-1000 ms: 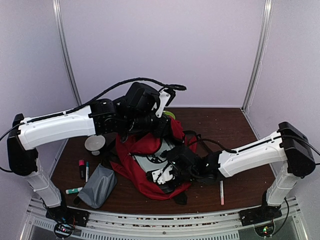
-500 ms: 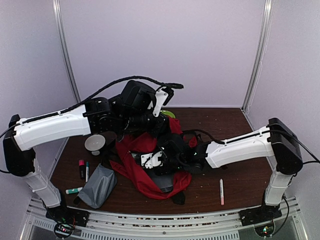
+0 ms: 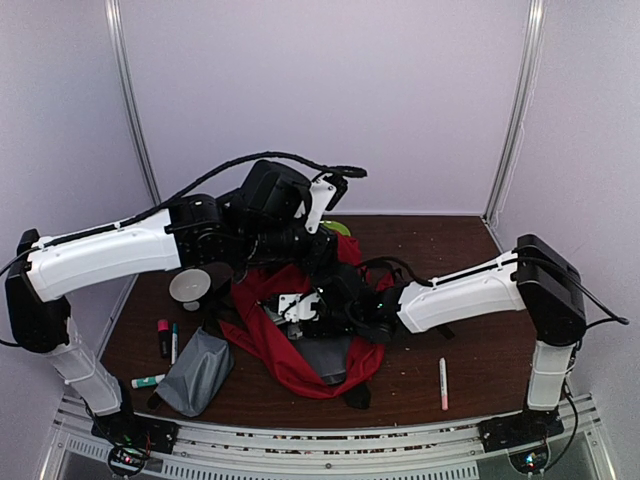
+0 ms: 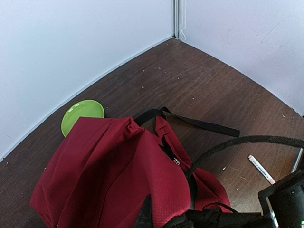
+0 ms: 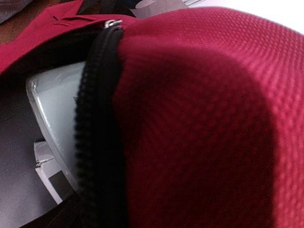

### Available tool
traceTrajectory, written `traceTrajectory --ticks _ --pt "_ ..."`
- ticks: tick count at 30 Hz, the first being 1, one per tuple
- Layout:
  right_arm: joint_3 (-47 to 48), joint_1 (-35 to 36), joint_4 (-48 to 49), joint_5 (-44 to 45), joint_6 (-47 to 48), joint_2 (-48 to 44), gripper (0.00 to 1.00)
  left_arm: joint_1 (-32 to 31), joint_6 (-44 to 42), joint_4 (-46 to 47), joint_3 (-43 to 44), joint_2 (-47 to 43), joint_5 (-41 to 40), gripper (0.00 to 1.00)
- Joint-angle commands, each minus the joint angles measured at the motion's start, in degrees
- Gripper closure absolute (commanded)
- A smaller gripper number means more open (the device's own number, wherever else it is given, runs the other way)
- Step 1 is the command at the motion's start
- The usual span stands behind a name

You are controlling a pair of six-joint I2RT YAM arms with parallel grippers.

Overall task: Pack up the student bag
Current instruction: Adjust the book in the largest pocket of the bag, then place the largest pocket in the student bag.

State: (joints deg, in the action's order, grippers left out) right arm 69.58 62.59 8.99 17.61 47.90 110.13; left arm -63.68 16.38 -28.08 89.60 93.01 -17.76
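Observation:
The student bag [image 3: 270, 345] is a large red backpack lying in the middle of the table with its mouth held up. My left gripper [image 3: 318, 250] is above its far side, shut on the red top fabric [image 4: 142, 175] and lifting it. My right gripper [image 3: 300, 305] reaches in under the raised flap from the right; I cannot see how its jaws stand. In the right wrist view red fabric [image 5: 204, 123] covers the fingers. Beside it run the black zipper [image 5: 97, 123] and a grey-white flat item [image 5: 54, 109] inside the bag, which also shows in the top view [image 3: 325, 357].
A small grey pouch [image 3: 195, 370] lies left of the bag, with markers [image 3: 163, 336] and a green-capped pen [image 3: 147, 381] nearby. A grey round object [image 3: 190, 287] sits far left. A white pen [image 3: 443, 383] lies right. A green plate [image 4: 82, 114] sits behind the bag.
My right gripper has moved left and deeper into the bag's mouth, carrying the grey-white flat item in with it. The left arm has shifted slightly, still holding the flap up.

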Motion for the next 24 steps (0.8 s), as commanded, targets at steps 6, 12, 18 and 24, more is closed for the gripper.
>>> traceTrajectory --ticks 6,12,18,24 --pt "2.25 -1.22 8.86 6.26 -4.11 3.23 0.02 0.14 -0.22 3.20 -0.39 -3.30 -0.10 1.00" --pt "-1.68 -0.83 3.01 -0.23 -5.74 -2.65 0.02 0.20 0.13 3.29 -1.29 -3.54 -2.57 1.00" --pt "-4.09 -0.13 -2.92 -4.57 -7.86 -8.61 0.01 0.88 0.44 2.92 -1.00 -2.76 -4.16 1.00" --pt "-5.25 0.17 -17.56 -19.87 -8.15 -14.42 0.01 2.10 1.83 1.00 -1.05 -2.04 -4.59 1.00"
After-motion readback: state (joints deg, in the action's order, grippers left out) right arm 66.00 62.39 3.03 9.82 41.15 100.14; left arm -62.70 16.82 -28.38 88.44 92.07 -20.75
